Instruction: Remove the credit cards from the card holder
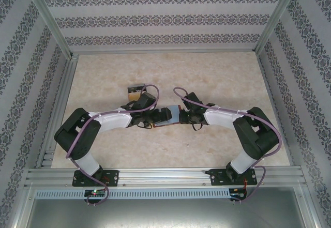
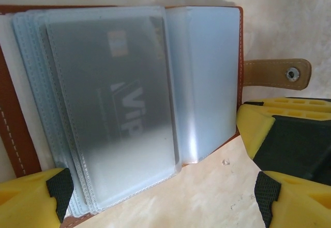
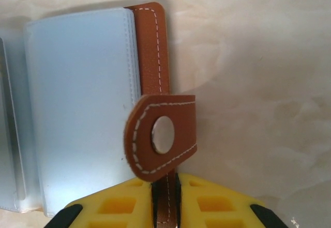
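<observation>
The brown leather card holder [image 1: 166, 125] lies spread open on the table between my two grippers. In the left wrist view its frosted sleeves fan out, and the top one holds a grey credit card [image 2: 114, 104] printed "VIP". My left gripper [image 2: 161, 197] hangs open over the sleeves' near edge with nothing between its fingers. My right gripper [image 3: 165, 192] is shut on the card holder's leather cover [image 3: 155, 47], just below the snap tab [image 3: 163, 137]. Its yellow fingers [image 2: 253, 127] also appear at the holder's right side, under the tab [image 2: 276, 74].
A small tan box [image 1: 135, 90] stands just behind the left gripper. Patterned walls and metal posts [image 1: 46, 18] enclose the pale table [image 1: 217, 73]. A metal rail [image 1: 165, 175] runs along the near edge.
</observation>
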